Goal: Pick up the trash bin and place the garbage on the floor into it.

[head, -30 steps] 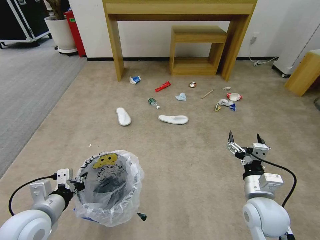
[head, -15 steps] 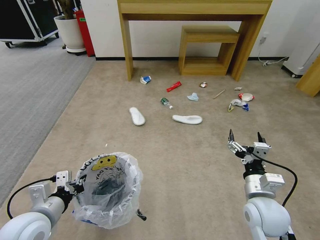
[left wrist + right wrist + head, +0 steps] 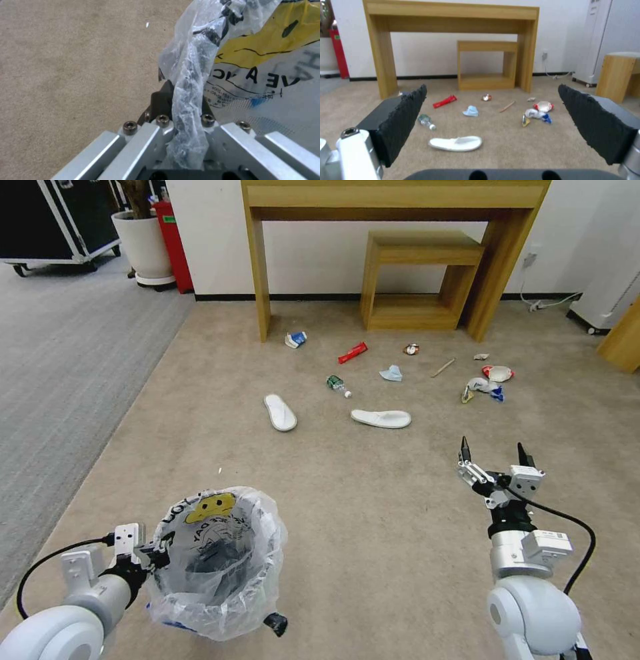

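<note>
Down low, the left gripper (image 3: pixel 157 553) had its fingers (image 3: pixel 163 100) pinched on the bagged rim of the trash bin (image 3: pixel 213 560), held above the floor (image 3: pixel 373 527). Opposite, the right gripper (image 3: pixel 495 455) hung with fingers spread, the garbage (image 3: pixel 381 419) lying well beyond them.

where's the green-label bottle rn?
Head view: the bottle lies on the beige carpet mid-scene, between the two white slippers and just beyond them, with the red wrapper farther back toward the wooden table.
</note>
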Tool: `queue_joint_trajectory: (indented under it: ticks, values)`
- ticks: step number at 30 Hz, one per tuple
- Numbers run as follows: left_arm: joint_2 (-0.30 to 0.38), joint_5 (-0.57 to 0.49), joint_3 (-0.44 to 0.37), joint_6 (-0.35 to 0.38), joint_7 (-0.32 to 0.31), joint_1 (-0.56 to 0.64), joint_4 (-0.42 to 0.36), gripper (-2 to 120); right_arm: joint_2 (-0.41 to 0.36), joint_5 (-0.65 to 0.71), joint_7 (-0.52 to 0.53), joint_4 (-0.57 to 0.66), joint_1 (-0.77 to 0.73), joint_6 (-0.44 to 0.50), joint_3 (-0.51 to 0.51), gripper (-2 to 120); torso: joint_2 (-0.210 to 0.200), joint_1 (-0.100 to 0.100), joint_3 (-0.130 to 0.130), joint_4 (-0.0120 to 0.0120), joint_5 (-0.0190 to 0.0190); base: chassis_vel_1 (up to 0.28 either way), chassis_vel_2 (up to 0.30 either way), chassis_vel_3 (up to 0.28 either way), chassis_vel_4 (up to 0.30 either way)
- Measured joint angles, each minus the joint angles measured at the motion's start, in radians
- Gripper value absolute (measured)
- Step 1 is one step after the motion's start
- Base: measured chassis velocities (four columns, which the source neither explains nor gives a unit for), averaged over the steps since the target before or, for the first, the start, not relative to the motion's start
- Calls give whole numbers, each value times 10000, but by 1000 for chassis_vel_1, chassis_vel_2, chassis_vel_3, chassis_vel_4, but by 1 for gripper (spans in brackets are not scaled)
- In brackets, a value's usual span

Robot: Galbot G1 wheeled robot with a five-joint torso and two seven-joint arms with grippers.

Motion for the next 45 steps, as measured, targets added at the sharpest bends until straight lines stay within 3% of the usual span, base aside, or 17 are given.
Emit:
queue_joint_trajectory:
  ticks: [17, 45]
  values:
    - [-61, 28, 97, -18, 24, -167, 112, 1, 47, -137, -46, 8, -10, -154, -12, 100, 2, -1, -1, 0, -1, -23, 18, 24, -25]
    - [-142, 140, 55, -108, 59, -18, -15, 1, 42, -179, -72, 90, -20, -151, -44, 100, 2, 1, 0, 0, 0, -137, 148, 144, -139]
